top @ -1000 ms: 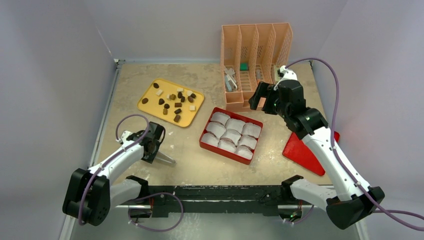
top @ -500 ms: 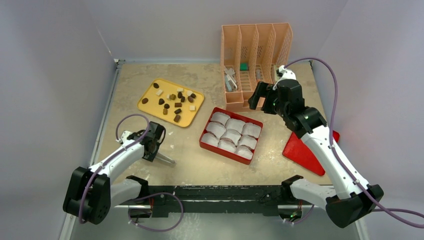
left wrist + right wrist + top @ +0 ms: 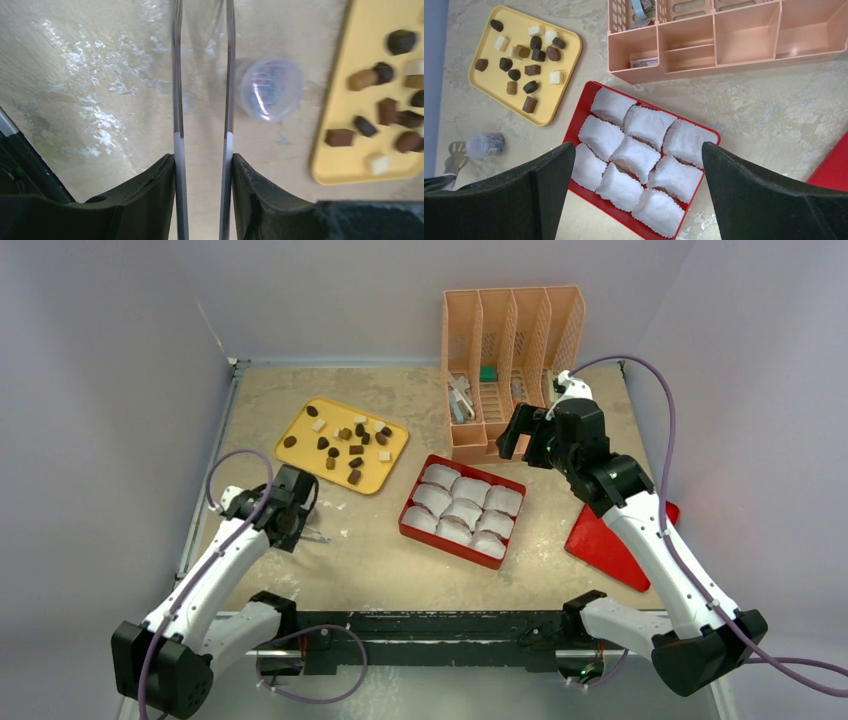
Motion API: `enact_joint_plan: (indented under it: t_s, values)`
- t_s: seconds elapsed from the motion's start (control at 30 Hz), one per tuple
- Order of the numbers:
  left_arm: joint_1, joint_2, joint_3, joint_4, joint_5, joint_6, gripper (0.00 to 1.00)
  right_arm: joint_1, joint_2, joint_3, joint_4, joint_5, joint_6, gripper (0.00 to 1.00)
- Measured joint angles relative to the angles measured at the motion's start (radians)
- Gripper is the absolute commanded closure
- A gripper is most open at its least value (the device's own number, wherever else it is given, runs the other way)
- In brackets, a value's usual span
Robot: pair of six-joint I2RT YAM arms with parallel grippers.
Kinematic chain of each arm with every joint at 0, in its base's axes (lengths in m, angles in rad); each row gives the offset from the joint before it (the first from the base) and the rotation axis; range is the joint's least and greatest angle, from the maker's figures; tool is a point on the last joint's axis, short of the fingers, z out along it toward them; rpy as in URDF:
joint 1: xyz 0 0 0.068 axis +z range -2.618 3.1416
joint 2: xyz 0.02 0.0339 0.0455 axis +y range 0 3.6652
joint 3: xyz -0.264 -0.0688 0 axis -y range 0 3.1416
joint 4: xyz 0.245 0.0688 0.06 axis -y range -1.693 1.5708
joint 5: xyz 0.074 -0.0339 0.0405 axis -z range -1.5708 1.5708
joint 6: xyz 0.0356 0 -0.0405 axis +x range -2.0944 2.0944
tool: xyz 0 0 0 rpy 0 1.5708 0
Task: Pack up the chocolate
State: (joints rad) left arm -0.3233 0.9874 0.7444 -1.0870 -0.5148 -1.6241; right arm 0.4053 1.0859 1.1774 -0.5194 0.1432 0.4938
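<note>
Closest in, the left gripper (image 3: 202, 162) is clamped on metal tweezers (image 3: 177, 100), whose arms stand apart above the table, beside a small clear cup (image 3: 269, 89). Farther off, the right gripper (image 3: 636, 147) hangs wide open and empty over the red box (image 3: 575, 115). The chocolate (image 3: 532, 69) lies scattered on the yellow tray (image 3: 566, 60).

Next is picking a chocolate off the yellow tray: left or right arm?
Left. The left gripper grips tweezers, close to the yellow tray with the chocolate. The right gripper is open and empty, by the orange organizer, farther from it.
</note>
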Motion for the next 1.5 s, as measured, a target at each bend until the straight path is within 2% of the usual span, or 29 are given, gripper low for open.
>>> enact_joint_plan:
  t_s: [0.27, 0.37, 0.5, 0.6, 0.87, 1.2, 1.5]
  values:
    - [0.000, -0.075, 0.171, -0.142, -0.027, -0.015, 0.61, 0.000, -0.004, -0.002, 0.000, 0.000, 0.004, 0.02]
    - [0.000, -0.077, 0.241, -0.163, -0.061, 0.033, 0.62, 0.000, -0.011, -0.003, 0.000, 0.000, 0.004, 0.02]
    - [0.000, -0.059, 0.328, -0.123, -0.097, 0.210, 0.64, 0.000, -0.026, -0.003, -0.001, 0.000, 0.004, 0.02]
    - [0.000, -0.033, 0.364, -0.035, -0.087, 0.399, 0.64, 0.000, -0.034, -0.003, -0.002, 0.000, 0.004, 0.02]
    - [0.000, -0.003, 0.369, 0.143, 0.097, 0.813, 0.65, 0.000, -0.047, -0.005, -0.008, 0.002, 0.003, 0.02]
    - [0.000, 0.146, 0.382, 0.157, 0.233, 1.093, 0.66, 0.000, -0.055, -0.010, -0.010, 0.009, 0.003, 0.02]
    - [0.000, 0.231, 0.382, 0.171, 0.335, 1.204, 0.66, 0.000, -0.055, -0.013, -0.012, 0.023, 0.002, 0.02]
